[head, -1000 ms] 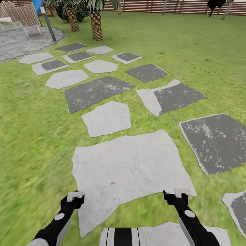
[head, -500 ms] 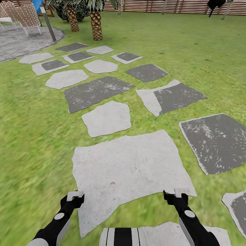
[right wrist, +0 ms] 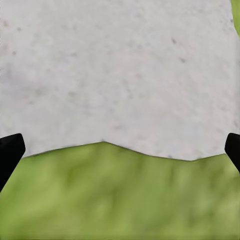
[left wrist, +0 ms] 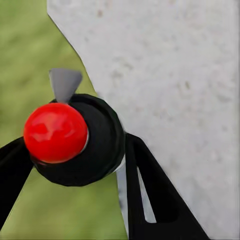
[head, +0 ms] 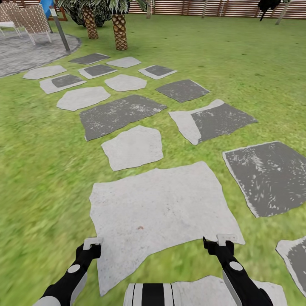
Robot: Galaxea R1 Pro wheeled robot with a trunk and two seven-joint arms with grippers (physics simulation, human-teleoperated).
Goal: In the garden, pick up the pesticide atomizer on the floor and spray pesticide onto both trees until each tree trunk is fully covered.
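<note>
The pesticide atomizer [left wrist: 75, 140], a small black bottle with a round red top, stands at the edge of a pale stone slab [left wrist: 175, 75] beside the grass. My left gripper [left wrist: 75, 150] is shut on it, one black finger [left wrist: 150, 200] pressed against each side of its body. In the head view the left gripper [head: 92, 245] hangs low over the near left edge of the big pale slab [head: 157, 208] and hides the bottle. My right gripper [head: 219, 242] is open and holds nothing over the same slab's near right edge, its fingertips [right wrist: 10, 150] spread wide.
Grey stepping stones [head: 119, 112] run ahead through the lawn toward two scaly palms [head: 120, 32] and a grey post lamp [head: 61, 32]. Wicker chairs [head: 29, 19] stand on a round paved patch at far left. A slatted wooden fence [head: 191, 7] closes the back.
My left gripper has sunk slightly and its fingers have drawn in. The right arm and the view have not moved.
</note>
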